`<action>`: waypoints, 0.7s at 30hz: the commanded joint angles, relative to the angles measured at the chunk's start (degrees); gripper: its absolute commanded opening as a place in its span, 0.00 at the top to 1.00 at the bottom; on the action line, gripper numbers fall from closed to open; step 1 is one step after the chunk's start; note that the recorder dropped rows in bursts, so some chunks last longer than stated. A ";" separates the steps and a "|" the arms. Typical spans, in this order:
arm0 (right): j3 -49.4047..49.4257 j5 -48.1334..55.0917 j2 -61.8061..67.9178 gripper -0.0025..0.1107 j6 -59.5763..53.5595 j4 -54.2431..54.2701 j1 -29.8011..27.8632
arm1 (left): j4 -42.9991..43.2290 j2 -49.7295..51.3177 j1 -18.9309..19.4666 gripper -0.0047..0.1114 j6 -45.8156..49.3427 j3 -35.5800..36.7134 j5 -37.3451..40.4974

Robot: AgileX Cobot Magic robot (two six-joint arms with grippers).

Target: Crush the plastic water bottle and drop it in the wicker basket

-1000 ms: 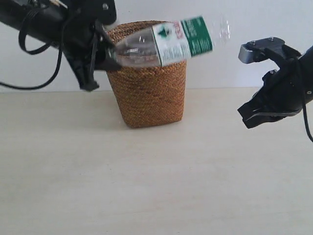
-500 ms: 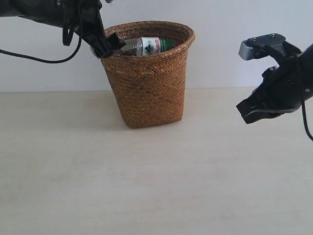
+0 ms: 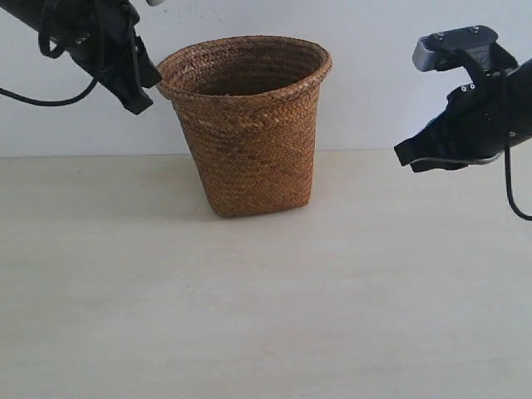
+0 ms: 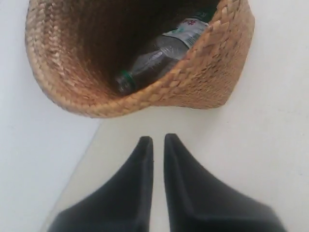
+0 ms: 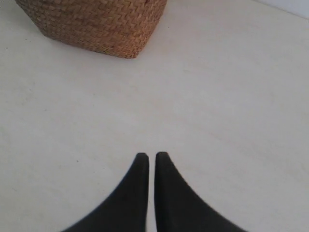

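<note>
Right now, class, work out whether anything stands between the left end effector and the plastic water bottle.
Yes: the near rim and wall of the wicker basket. The plastic water bottle lies inside the basket, cap towards that rim, while the left end effector hangs outside it, shut. Nothing visible covers the basket's open mouth.

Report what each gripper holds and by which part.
Nothing. The left gripper and right gripper are shut and empty; the plastic water bottle lies inside the wicker basket.
</note>
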 commanded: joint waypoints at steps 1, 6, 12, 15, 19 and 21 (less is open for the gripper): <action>-2.71 8.36 -0.51 0.98 8.61 -9.46 -2.91 | 1.79 -3.64 0.46 0.92 -11.58 -0.25 6.89; -5.52 20.76 -0.51 0.98 11.78 -11.02 -9.23 | 2.76 -5.37 2.53 0.92 -19.57 -0.25 18.86; -5.00 24.83 -2.75 0.98 15.90 -15.99 -15.38 | 2.93 -7.73 5.81 0.92 -26.16 1.98 25.86; -3.12 21.79 -6.08 0.98 17.85 -20.33 -15.94 | 3.70 -10.69 6.51 0.92 -29.41 5.60 24.07; 1.37 13.27 -13.20 0.98 23.45 -26.28 -15.94 | 7.82 -16.12 6.51 0.92 -34.92 11.32 17.33; 4.05 8.82 -16.74 0.98 24.92 -27.14 -15.94 | 10.29 -18.89 6.51 0.92 -37.40 14.46 13.55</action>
